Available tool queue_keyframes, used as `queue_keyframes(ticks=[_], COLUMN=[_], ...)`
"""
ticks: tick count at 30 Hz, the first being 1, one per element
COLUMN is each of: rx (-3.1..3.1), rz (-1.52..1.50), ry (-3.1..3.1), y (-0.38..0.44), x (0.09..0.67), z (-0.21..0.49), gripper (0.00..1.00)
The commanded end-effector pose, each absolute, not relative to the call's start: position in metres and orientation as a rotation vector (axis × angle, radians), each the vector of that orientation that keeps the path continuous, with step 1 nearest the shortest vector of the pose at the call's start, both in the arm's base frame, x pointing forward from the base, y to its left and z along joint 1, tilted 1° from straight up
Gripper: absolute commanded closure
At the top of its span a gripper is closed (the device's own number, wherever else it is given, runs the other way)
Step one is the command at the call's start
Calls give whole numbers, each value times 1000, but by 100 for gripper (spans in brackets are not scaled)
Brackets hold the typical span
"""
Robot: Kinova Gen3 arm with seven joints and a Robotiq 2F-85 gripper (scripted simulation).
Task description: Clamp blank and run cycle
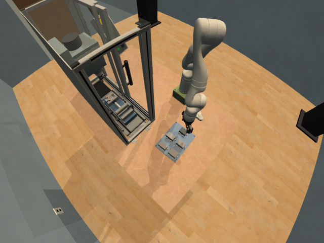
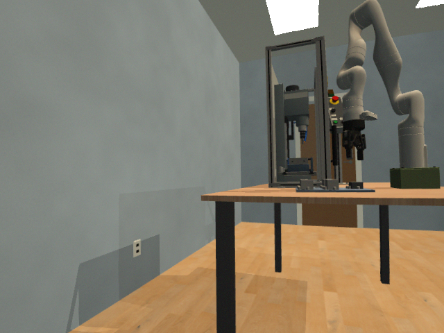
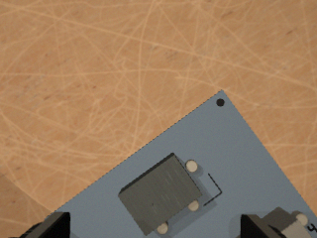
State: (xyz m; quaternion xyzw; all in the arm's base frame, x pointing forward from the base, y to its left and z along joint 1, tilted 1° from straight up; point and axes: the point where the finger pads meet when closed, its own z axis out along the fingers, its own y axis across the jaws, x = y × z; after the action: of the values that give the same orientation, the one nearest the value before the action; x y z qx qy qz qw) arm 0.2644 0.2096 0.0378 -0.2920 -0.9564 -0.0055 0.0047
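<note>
Meanwhile, the open tool [image 1: 189, 130] [image 2: 354, 158] [image 3: 156, 229] above the blue plate [image 1: 186, 141] [image 2: 336, 190] [image 3: 173, 141].

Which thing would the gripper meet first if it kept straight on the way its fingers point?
Probably the blue plate, near the dark setting master; depth is hard to judge.

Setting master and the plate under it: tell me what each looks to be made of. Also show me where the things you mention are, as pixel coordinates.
The setting master [image 1: 183, 131] [image 2: 355, 185] [image 3: 159, 194] looks like dark metal, probably brushed, from the fine parallel streaks across its top. The plate [image 1: 164, 141] [image 2: 336, 191] [image 3: 180, 138] seems to be painted or anodised metal: even, matte blue-grey, thin and flat, though coated board isn't ruled out.
</note>
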Motion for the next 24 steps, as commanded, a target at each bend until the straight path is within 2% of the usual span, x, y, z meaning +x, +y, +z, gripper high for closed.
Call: queue_keyframes(ticks=[1, 12, 17, 24], rx=[-1070, -1070, -1391, -1391], rz=[-17, -17, -15, -15], ry=[-2950, -2950, -2810, -2810], y=[211, 211, 212, 212], x=[264, 264, 264, 264], z=[38, 38, 38, 38], gripper=[0, 0, 0, 0])
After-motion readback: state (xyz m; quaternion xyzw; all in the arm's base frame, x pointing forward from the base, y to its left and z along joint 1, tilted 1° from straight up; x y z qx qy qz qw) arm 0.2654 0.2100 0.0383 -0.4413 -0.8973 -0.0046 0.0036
